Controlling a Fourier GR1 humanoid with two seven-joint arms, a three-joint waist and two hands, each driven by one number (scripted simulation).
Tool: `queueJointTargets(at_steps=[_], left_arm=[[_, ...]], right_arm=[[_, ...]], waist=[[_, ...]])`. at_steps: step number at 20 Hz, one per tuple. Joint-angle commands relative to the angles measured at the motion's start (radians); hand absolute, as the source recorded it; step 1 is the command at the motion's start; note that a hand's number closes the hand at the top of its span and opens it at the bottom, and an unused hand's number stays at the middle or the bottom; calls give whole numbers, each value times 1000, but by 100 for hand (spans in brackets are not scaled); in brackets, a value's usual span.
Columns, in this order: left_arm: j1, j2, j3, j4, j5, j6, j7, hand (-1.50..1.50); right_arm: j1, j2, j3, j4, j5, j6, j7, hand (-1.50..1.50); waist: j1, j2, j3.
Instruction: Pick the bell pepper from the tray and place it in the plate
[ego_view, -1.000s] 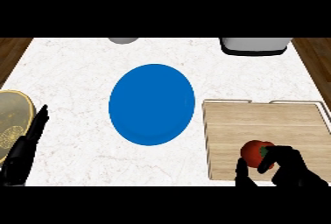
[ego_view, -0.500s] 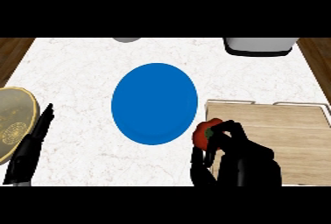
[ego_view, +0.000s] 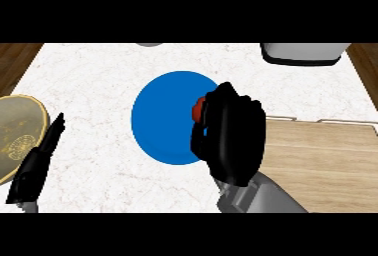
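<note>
Counter (ego_view: 96, 70): white marbled top, filling most of the head view; dark wood shows past its left and right far corners.
Plate (ego_view: 159, 117): blue, round, lying flat on the counter at mid view; its right part is covered by the right hand.
Tray (ego_view: 325, 155): light wooden board at the right, just beside the plate; its near left part is hidden behind the right hand and forearm.
Bell pepper (ego_view: 198, 109): red, only a small patch visible at the left edge of the right hand, over the right part of the plate; off the tray. Whether it touches the plate cannot be told.
Right hand (ego_view: 232, 135): black, back of the hand facing the view, fingers curled round the bell pepper and hiding most of it; it blocks the plate's right rim and the tray's left edge.
Right forearm (ego_view: 258, 197): grey, entering from the lower edge.
Left hand (ego_view: 37, 162): black, at the lower left, edge-on, fingers straight and pressed together, holding nothing; well apart from the plate.
Round dish (ego_view: 18, 132): yellowish, patterned, at the left edge, partly cut off, just beside the left hand.
Appliance (ego_view: 304, 52): white and dark, at the far right edge of the counter, partly cut off.
Grey object (ego_view: 150, 44): small, at the far edge, mostly cut off.
</note>
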Motion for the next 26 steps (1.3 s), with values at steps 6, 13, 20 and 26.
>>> queueJointTargets(at_steps=[6, 13, 20, 26], left_arm=[[30, -6, -17, -40, -9, -13, -1, 0], [-48, -9, -15, -18, -4, -23, 37, 0], [-40, -27, -28, -7, -27, -5, 32, 0], [-20, -17, -24, -30, -26, -15, 37, 0]], right_arm=[[-199, 9, -65, 454, -250, -252, 81, 150], [-237, 9, -70, 683, -470, -461, -37, 150], [-220, 9, -39, 832, -530, -701, -18, -150], [-316, 9, -45, 856, -532, -922, -57, -150]], waist=[[27, 4, 1], [53, 16, 2], [37, 10, 1], [29, 2, 2]])
